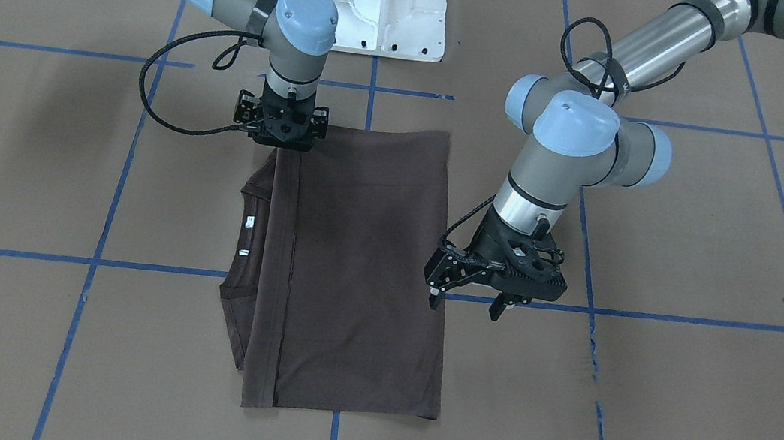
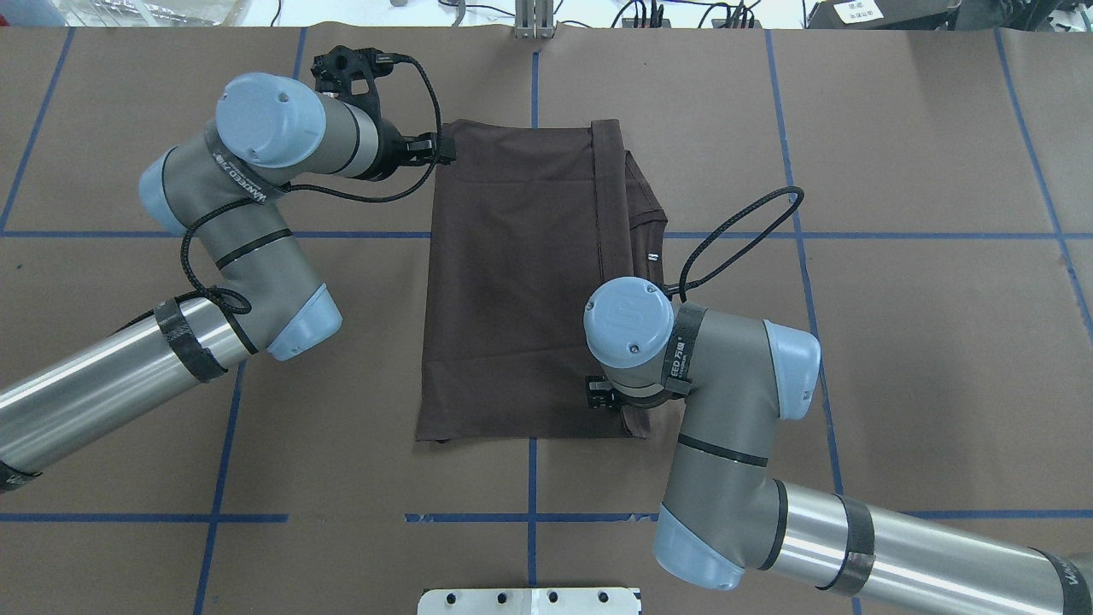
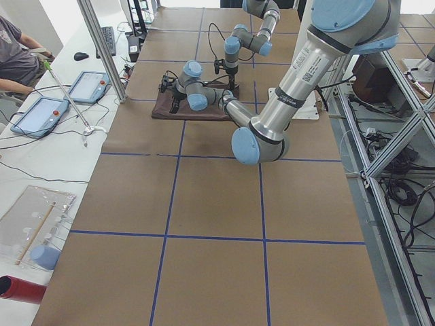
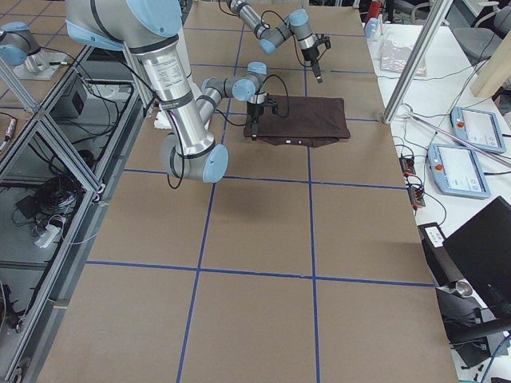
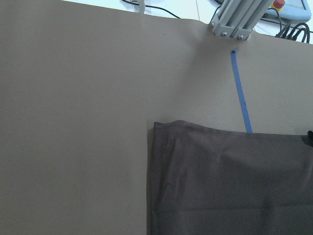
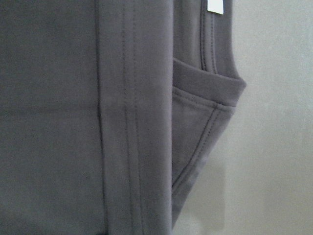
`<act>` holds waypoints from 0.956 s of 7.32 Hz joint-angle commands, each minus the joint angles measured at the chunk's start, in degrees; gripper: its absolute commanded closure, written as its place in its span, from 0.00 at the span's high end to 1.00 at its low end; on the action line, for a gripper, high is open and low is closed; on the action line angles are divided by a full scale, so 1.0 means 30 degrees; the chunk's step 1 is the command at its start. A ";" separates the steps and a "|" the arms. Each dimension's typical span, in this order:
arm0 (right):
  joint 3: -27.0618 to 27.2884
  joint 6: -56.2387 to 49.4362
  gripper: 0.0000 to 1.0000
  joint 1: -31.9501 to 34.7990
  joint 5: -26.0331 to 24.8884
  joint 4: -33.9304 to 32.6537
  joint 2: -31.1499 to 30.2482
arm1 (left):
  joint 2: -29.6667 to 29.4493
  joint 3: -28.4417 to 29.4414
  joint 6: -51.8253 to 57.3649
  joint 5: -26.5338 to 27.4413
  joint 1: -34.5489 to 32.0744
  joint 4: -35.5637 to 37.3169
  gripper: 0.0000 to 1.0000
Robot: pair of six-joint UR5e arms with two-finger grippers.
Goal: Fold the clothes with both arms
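Brown table (image 1: 636,434); folded T-shirt (image 1: 364,262); left tool (image 1: 465,307) beside edge, right tool (image 1: 283,139) at corner

Dark brown T-shirt (image 1: 355,268) lies folded flat, collar (image 2: 649,222) peeking out; left arm (image 1: 569,168), right arm (image 1: 295,33) over opposite edges.

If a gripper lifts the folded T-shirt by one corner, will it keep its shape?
Probably floppy: the T-shirt lies flat in thin folded layers, so it would likely droop. Pushed, it may wrinkle rather than slide whole.
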 commanded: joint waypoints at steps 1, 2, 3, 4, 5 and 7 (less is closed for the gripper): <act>-0.0023 -0.0022 1.00 0.0110 -0.0069 -0.0001 -0.0049 | 0.0000 0.0001 0.0000 0.0000 0.0022 0.0000 1.00; -0.0023 -0.0080 1.00 0.0285 -0.0040 -0.0030 -0.0078 | 0.0000 -0.0028 0.0000 0.0000 0.0022 -0.0029 1.00; -0.0023 -0.0312 1.00 0.0374 -0.0040 -0.0263 -0.0136 | 0.0000 0.0001 0.0000 0.0000 0.0022 -0.0377 1.00; 0.0093 -0.0373 1.00 0.0548 -0.0040 -0.0294 -0.0455 | 0.0000 0.0001 0.0000 0.0000 0.0022 -0.0497 1.00; 0.0298 -0.0489 1.00 0.0840 0.0018 -0.0294 -0.0575 | 0.0000 0.0001 -0.0029 0.0000 0.0051 -0.0527 1.00; 0.0649 -0.0781 1.00 0.1221 -0.0011 -0.0937 -0.0926 | 0.0000 0.0001 -0.0203 0.0000 0.0138 -0.0527 1.00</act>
